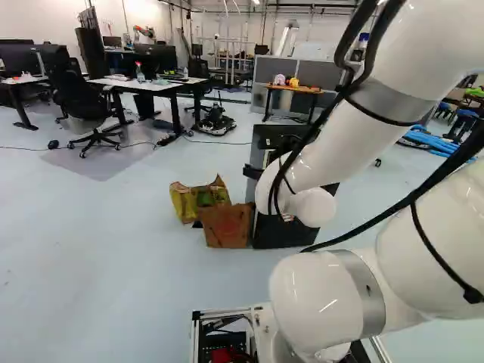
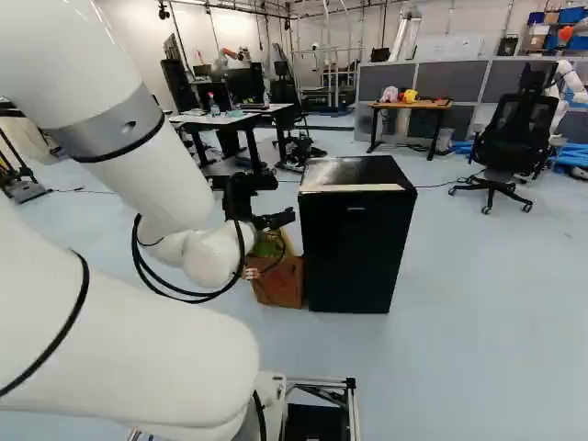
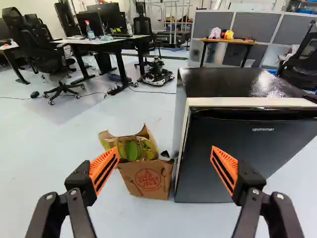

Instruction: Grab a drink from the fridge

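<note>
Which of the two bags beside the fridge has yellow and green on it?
The rear bag, partly hidden behind the brown bag with red print.

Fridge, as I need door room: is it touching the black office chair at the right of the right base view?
Apart. The right base view shows pale floor between the fridge and the office chair.

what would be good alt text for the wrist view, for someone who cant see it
A black gripper with two orange-padded fingers, spread open, faces a closed black mini fridge. Beside the fridge, a brown paper bag and a yellow-green bag stand on a pale floor. Behind are desks, office chairs and gray partitions.
</note>
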Robot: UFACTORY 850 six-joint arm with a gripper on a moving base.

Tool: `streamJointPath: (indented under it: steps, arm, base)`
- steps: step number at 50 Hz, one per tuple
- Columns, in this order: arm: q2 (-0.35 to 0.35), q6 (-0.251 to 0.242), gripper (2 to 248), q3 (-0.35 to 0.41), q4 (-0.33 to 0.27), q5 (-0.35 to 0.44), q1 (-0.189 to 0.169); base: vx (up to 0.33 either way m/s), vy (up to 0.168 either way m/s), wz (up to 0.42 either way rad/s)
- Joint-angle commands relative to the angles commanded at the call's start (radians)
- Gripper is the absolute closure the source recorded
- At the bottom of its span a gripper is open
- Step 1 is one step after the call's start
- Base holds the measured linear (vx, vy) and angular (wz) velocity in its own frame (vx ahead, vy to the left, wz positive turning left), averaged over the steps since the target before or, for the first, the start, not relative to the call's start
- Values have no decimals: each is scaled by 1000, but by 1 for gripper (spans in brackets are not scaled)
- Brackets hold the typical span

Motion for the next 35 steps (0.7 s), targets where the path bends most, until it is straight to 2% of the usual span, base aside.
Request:
streamJointPath:
  steps: [35]
  arm:
    - [0, 0, 3, 0, 0, 0, 0]
  base:
    - [3, -41, 3]
